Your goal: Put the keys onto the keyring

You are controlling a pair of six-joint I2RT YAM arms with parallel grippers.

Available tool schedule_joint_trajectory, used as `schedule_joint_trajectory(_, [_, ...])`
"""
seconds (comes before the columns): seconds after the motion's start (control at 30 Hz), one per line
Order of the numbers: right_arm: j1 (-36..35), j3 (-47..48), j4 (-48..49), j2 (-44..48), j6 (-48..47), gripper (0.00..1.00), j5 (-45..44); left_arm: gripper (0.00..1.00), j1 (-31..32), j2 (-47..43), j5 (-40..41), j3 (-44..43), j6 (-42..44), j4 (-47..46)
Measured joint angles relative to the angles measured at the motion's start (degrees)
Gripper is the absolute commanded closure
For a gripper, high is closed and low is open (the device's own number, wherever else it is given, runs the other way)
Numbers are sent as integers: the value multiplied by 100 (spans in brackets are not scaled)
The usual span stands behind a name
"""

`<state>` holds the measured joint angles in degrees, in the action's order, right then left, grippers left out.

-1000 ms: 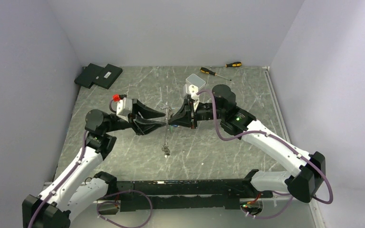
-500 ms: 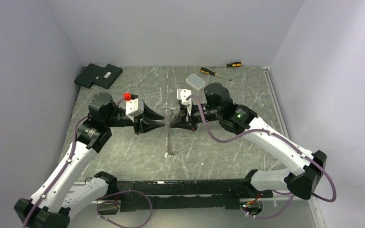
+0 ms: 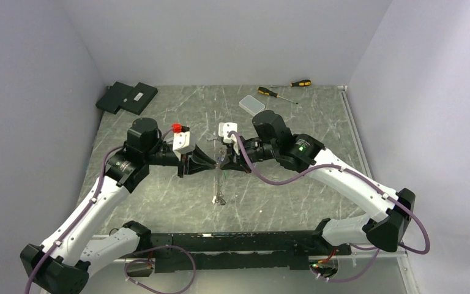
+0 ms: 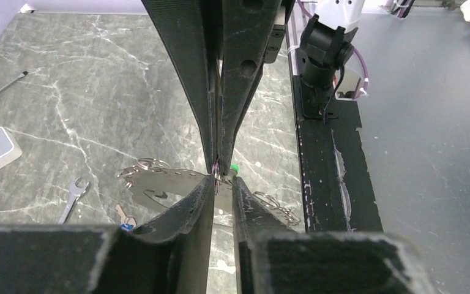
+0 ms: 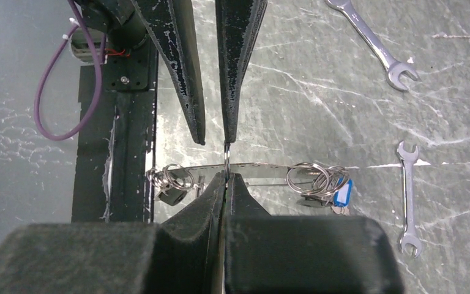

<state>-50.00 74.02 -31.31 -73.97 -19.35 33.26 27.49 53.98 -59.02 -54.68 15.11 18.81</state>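
Observation:
The keyring is a thin pale grey band hanging from where both grippers meet above the table. It shows with small holes in the left wrist view and in the right wrist view. Small split rings and keys hang at its ends: a blue tag, a dark key, a green tag. My right gripper is shut on a small ring at the band's top edge. My left gripper faces it tip to tip, jaws slightly apart, the ring at its tips.
Two silver spanners lie on the marble table. A clear plastic box and two screwdrivers lie at the back. Black flat items sit back left. The black base rail runs along the front.
Both arms have swung inward and lower, the meeting point shifting slightly toward the front. The right wrist no longer covers the clear box. The band still hangs between the grippers.

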Motion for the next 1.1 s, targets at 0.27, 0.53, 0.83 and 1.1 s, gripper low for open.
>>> schedule_joint_trajectory(0.27, [-9, 7, -81, -9, -13, 100, -2, 74, 107, 31, 94, -52, 173, 144])
schedule_joint_trajectory(0.53, [-9, 17, -166, -26, -20, 100, -2, 65, 208, 76, 160, -52, 164, 120])
schedule_joint_trajectory(0.83, [-50, 20, -162, -28, -22, 100, 4, 73, 234, -44, 560, 52, 114, -114])
schedule_joint_trajectory(1.1, [-50, 20, -162, -28, -22, 100, -2, 76, 234, -76, 531, 105, 66, -221])
